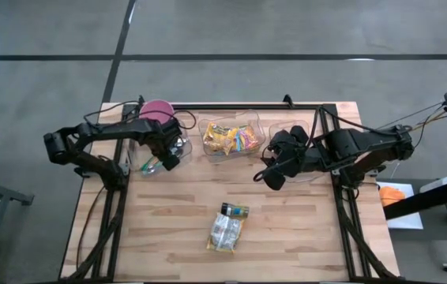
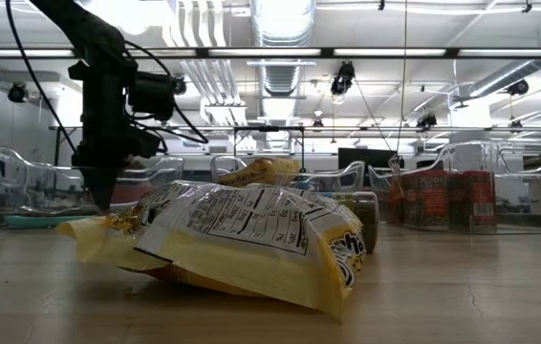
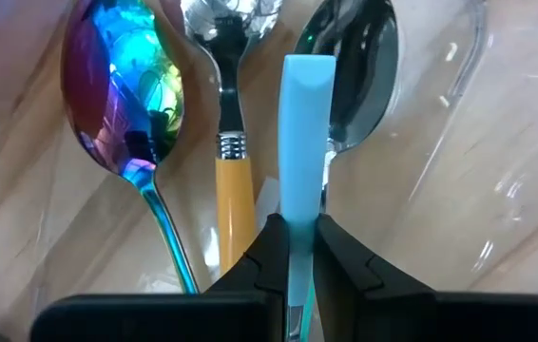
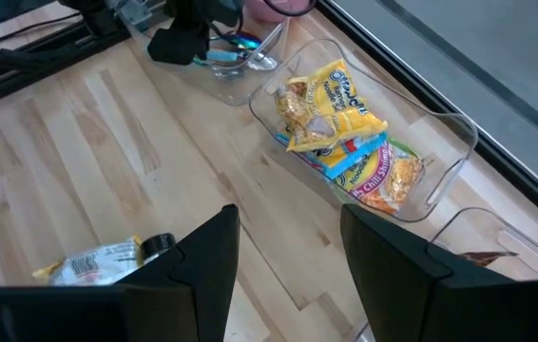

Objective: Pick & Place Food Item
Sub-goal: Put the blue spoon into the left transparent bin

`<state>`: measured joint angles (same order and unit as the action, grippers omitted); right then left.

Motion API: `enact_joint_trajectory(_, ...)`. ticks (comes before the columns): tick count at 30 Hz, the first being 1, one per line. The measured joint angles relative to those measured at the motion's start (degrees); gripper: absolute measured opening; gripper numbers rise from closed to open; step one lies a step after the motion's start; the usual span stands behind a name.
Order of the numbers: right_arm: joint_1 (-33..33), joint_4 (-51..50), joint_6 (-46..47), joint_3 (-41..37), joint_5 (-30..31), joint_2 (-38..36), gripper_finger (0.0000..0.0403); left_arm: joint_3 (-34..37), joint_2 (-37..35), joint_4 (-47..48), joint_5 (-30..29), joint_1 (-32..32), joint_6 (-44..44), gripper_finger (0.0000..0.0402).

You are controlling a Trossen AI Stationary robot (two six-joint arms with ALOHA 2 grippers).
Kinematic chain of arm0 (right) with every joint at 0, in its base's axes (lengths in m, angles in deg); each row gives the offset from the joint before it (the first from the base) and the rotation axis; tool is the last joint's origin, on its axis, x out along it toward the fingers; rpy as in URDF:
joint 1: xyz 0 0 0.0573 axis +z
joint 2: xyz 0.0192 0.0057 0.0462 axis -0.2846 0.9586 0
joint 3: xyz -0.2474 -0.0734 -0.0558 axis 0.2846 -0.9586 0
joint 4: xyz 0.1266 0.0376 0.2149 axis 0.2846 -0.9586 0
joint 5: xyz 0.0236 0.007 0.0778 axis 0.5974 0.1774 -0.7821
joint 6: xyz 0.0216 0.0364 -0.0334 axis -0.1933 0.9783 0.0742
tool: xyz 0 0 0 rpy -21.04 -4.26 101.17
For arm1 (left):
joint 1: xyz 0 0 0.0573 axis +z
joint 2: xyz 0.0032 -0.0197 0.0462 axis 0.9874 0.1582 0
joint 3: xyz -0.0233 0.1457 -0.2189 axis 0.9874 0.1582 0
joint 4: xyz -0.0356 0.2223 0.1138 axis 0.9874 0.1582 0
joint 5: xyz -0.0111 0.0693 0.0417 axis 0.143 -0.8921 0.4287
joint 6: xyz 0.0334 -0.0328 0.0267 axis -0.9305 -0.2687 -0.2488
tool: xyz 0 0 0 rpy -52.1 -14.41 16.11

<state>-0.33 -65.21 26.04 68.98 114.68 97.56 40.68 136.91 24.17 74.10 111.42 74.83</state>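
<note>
High view is showing the left claw [image 1: 168, 160] reaching into the clear utensil bin [image 1: 138, 161] at the table's [image 1: 168, 229] back left, beside a pink lid [image 1: 156, 110]. Its left wrist view is showing the fingers pinched together on the light-blue handle [image 3: 305, 142] of a utensil, with a rainbow spoon [image 3: 122, 90], a yellow-handled spoon [image 3: 233, 133] and a dark spoon [image 3: 359, 66] lying alongside, all running away from the claw along the same line.

The right claw [image 1: 272, 175] is hovering just in front of the back-right bin [image 1: 309, 136], its fingers standing apart around nothing. The food item, a yellow-and-white snack bag [image 1: 227, 229], is lying flat near the table's front centre, with a small dark jar [image 1: 235, 211] touching its far end; its long axis is running roughly front to back. The bag is sitting forward and leftward of the right claw, between the two arms, and that free right claw appears slightly nearer. The middle bin [image 1: 230, 138] is holding assorted snack packets.
</note>
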Motion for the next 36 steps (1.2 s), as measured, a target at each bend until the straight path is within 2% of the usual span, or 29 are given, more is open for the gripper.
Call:
enact_joint_trajectory(12, 0.0, 0.06, 0.11, 0.0, -0.01, 0.01, 0.0182, 0.04, -0.01, 3.12, 1.46, 0.0, -1.89, 0.0027)
enact_joint_trajectory(36, 0.0, 0.01, -0.96, 0.0, -0.01, 0.01, 0.0182, 1.18, -0.01, 2.39, 1.09, -0.85, -0.12, 0.0027)
